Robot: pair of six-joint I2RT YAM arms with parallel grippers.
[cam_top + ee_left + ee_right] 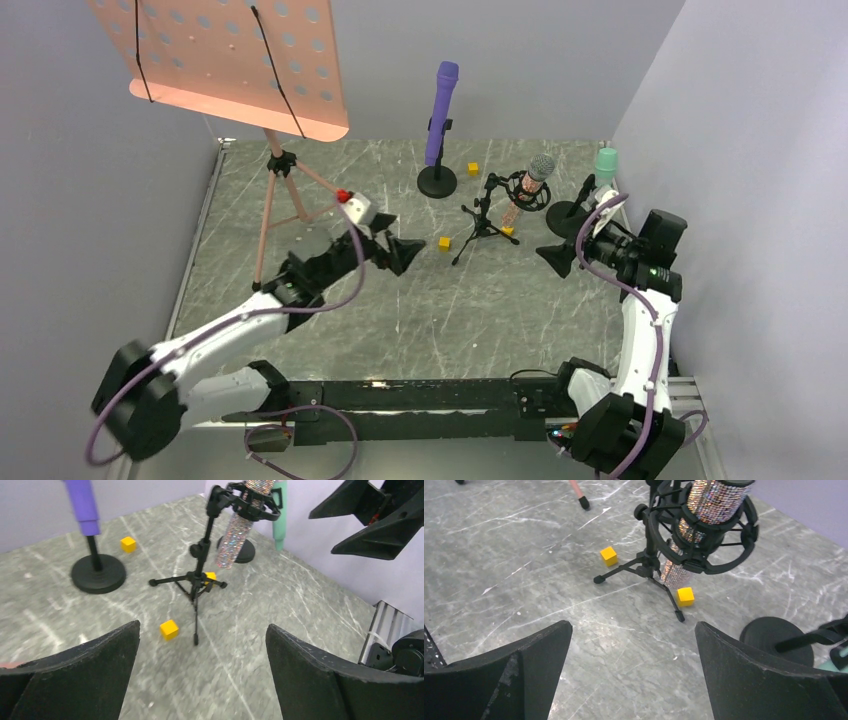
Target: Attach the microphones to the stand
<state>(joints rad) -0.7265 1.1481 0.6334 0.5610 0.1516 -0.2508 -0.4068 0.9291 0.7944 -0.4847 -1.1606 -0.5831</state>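
L pincer [202, 630]; R pincer [634, 627]; agape, apart

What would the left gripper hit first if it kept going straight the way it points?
Most likely the upper part of the tripod stand, which lies beyond the open fingers of the left gripper. The glitter mic on that stand might get clipped too; depth is unclear.

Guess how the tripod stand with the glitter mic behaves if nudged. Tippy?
Probably tippy: the tripod stand has thin, short legs, and the glitter mic hangs high in a shock mount, off to one side of the pole. Looks light, so a nudge may slide or pivot it on the smooth table.
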